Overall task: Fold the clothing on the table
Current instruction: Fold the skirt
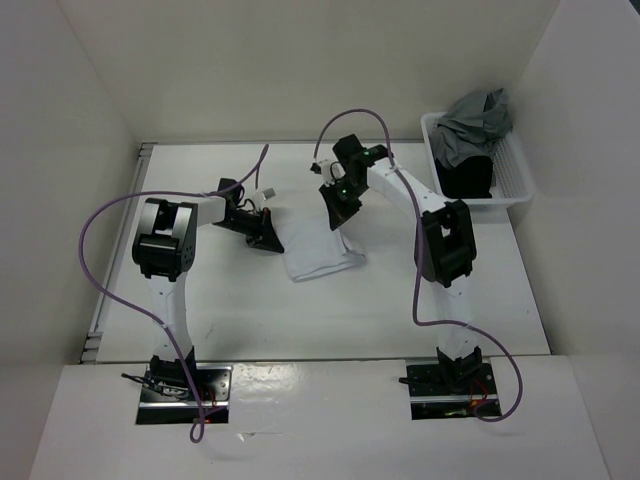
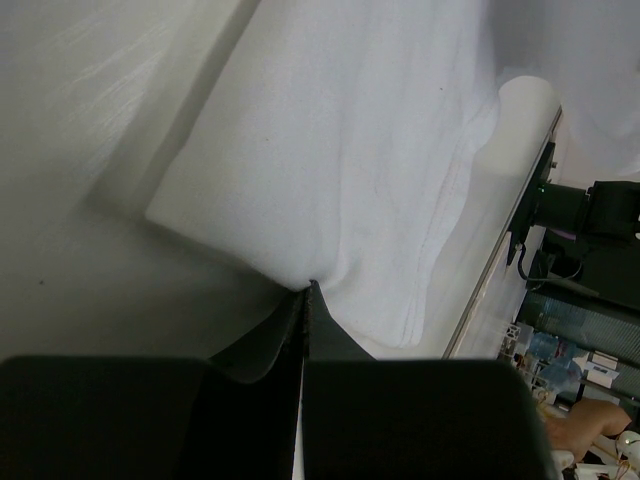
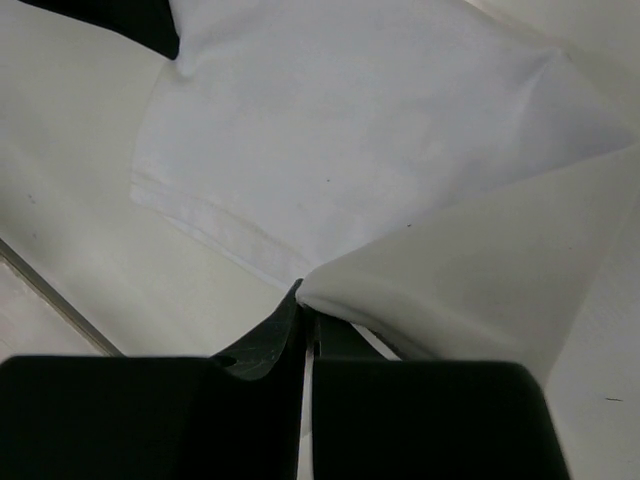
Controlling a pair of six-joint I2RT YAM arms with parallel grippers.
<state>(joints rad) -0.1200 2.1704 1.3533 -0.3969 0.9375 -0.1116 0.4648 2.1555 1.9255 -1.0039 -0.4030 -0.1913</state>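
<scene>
The white clothing [image 1: 318, 252] lies partly folded on the table [image 1: 250, 310] between the two arms. My left gripper [image 1: 268, 238] is shut on its left edge; in the left wrist view the cloth [image 2: 330, 150] gathers into the pinched fingertips [image 2: 308, 287]. At the right edge my right gripper [image 1: 335, 215] is shut as well. The right wrist view shows a fold of the cloth [image 3: 450, 270] lifted and pinched at the tips [image 3: 305, 300], with the rest of the garment [image 3: 330, 130] lying flat beyond.
A white mesh basket [image 1: 515, 170] stands at the back right corner with a grey garment [image 1: 475, 125] and a black one [image 1: 468, 178] in it. A metal rail [image 1: 115, 260] runs along the table's left edge. Purple cables loop over both arms.
</scene>
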